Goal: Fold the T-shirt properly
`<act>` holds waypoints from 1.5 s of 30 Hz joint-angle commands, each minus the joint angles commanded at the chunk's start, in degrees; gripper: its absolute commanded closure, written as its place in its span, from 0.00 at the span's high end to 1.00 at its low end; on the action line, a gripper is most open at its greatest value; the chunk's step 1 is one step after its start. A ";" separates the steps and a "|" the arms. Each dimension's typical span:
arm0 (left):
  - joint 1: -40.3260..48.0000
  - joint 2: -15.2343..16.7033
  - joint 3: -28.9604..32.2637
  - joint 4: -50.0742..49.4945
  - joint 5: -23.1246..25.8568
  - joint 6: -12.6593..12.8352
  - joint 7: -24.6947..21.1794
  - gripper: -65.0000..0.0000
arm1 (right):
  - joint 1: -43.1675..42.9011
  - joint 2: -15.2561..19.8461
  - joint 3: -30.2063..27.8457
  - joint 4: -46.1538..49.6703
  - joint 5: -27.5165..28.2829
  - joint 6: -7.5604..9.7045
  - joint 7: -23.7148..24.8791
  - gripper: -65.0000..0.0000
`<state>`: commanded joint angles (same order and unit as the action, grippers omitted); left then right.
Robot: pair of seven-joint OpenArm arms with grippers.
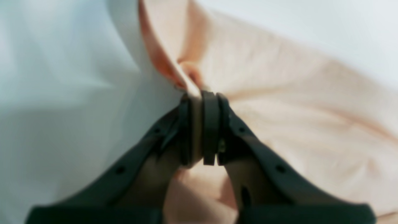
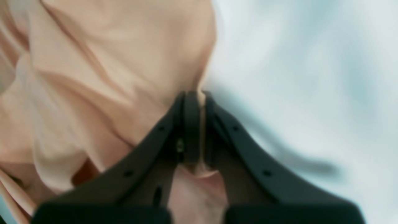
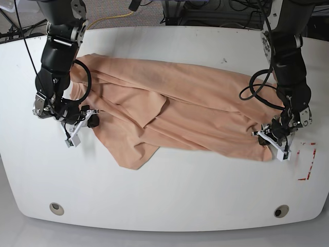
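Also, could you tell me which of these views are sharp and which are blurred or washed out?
Left wrist view: soft throughout, the large peach-pink cotton T-shirt and left gripper fingers smeared. Right wrist view: likewise blurred, the right gripper hazy, white table pale. Base view: sharp, evenly lit, faint shadows only.

The T-shirt (image 3: 175, 116) is spread across the table (image 3: 169, 200) between the two claws. Its edges are pinched in the left gripper (image 3: 268, 140) and the right gripper (image 3: 88, 117).
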<state>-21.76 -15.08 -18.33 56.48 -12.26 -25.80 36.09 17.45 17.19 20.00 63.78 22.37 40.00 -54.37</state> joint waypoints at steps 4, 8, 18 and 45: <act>9.05 -1.76 -0.44 13.36 -0.09 0.00 4.92 0.06 | -4.04 -0.18 0.00 5.36 0.35 0.00 -1.76 0.00; 15.91 -1.85 -5.80 21.98 -0.09 0.00 7.12 0.07 | -6.77 -0.18 -0.18 7.56 0.35 0.00 -1.76 0.00; 18.99 -3.52 -7.47 24.26 0.00 -6.07 7.30 0.07 | -9.85 -0.26 -2.81 11.87 0.35 0.00 -1.76 0.00; 4.22 -3.78 -14.33 7.74 0.09 -6.33 13.89 0.70 | -9.23 -0.26 -2.81 11.87 0.35 0.00 -1.76 0.00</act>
<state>-17.54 -18.86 -32.66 64.22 -12.18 -32.13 49.98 8.22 16.92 17.19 75.65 22.73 40.00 -56.13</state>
